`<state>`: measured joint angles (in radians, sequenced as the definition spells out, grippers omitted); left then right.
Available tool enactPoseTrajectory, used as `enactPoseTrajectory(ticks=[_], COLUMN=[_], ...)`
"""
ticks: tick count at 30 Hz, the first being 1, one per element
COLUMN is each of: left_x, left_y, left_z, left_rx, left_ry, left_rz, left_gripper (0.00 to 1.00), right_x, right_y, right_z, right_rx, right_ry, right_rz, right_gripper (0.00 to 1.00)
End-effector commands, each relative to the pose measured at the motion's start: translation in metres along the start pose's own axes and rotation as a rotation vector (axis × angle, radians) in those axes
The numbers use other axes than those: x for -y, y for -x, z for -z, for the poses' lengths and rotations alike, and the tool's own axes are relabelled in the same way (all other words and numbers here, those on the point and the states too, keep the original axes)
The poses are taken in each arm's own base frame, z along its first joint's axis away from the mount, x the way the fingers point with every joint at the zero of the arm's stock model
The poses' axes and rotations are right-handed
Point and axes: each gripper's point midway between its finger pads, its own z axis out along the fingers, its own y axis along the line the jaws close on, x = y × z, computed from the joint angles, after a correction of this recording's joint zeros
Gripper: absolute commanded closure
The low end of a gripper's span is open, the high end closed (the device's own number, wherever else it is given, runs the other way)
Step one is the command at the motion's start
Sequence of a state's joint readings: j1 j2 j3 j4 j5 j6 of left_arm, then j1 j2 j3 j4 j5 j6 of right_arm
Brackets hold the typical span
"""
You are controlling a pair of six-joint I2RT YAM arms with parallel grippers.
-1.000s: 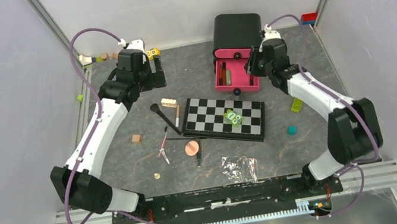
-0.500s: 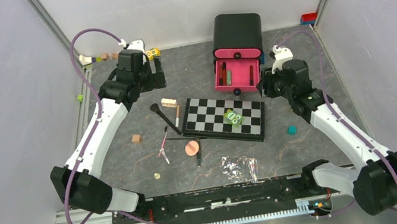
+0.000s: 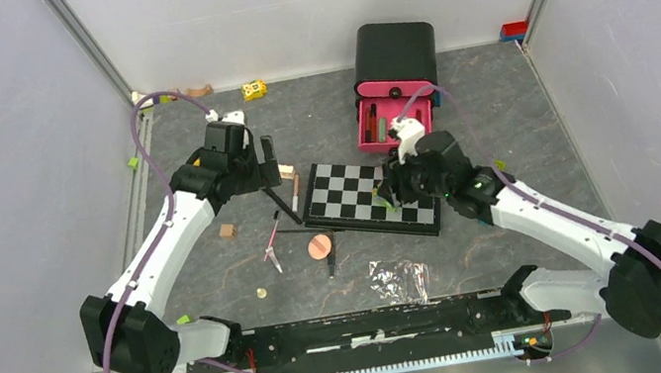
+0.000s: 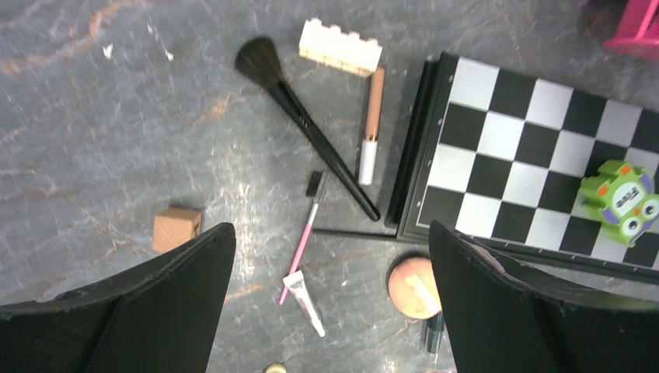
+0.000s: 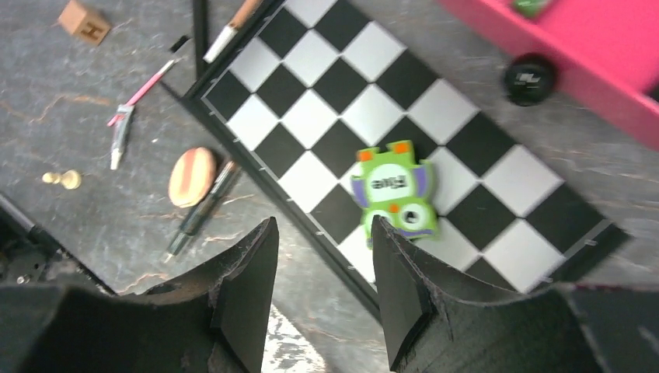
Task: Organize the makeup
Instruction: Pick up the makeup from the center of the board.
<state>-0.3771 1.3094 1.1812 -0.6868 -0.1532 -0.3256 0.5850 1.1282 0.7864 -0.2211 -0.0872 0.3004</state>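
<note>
Hanging over the scattered makeup, the left claw (image 4: pixel 330 233) has its two black fingers (image 4: pixel 155 311) spread wide and holds nothing. In its wrist view the black long-handled brush (image 4: pixel 307 132) runs diagonally from the upper left toward centre. Its bristles are at the upper end, and its handle tip lies just beside the edge of the chequered board (image 4: pixel 528 155). A tan-and-white tube (image 4: pixel 371 124) lies right of the brush, its tan end just beside a cream toy block (image 4: pixel 342 47) near the top of the frame. Below the brush a thin pink pencil (image 4: pixel 305 241) lies slanted, with a small pale tube (image 4: pixel 305 294) at its lower end. A thin dark pencil (image 4: pixel 353 232) lies level between the pink pencil and the board's corner. The round peach puff (image 4: pixel 413 277) sits at lower centre, just below the board's edge, and a dark pen-like stick (image 4: pixel 431 334) pokes out beneath it. A wooden cube (image 4: pixel 176 228) rests at the left, apart from the makeup.

The right claw (image 5: pixel 325 229) is also parted and empty, over the near edge of the board. A green toy block (image 5: pixel 394 190) lies on the board just above the finger at the right of that view. At the upper right is the pink drawer (image 5: pixel 591 54), with a round black knob (image 5: pixel 529 78) on its front. In the top view the drawer stands open in front of a black case (image 3: pixel 395 51) at the back of the table (image 3: pixel 516 117). The items inside the drawer are too small to name. A crumpled clear wrapper (image 3: pixel 398 279) lies near bottom centre.
</note>
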Motion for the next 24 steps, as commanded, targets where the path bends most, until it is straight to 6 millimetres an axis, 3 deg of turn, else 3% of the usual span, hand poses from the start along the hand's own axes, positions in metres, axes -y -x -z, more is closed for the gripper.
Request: enactPoseTrajectory(ticks=[1,6,10,14,24], left_x=[-0.001,0.0,-0.003,0.004,0.049], left_y=[-0.009,-0.015,-0.018,-0.03,-0.102], left_z=[0.01,0.013,0.017,0.02,0.003], left_rx=[-0.001,-0.019,-0.026,-0.041,-0.181], left_ry=[-0.01,-0.023,-0.017,-0.067,-0.284], left_rz=[0.06,0.045,0.039,0.081,0.263], left_gripper=[0.0,0.0,0.0,0.01,0.14], right_x=[-0.045,-0.095,-0.122,-0.138,-0.155], right_y=[0.006,-0.019,-0.041,-0.056,-0.075], right_z=[-0.014,-0.028,-0.04,-0.053,-0.083], right_rx=[0.037,-0.022,-0.065,-0.096,-0.185], right_ry=[0.062,0.104,0.142,0.195,0.235], right_rz=[-0.034,-0.034,-0.088,-0.143,-0.193], right_gripper=[0.46,0.47,0.47,0.47,0.49])
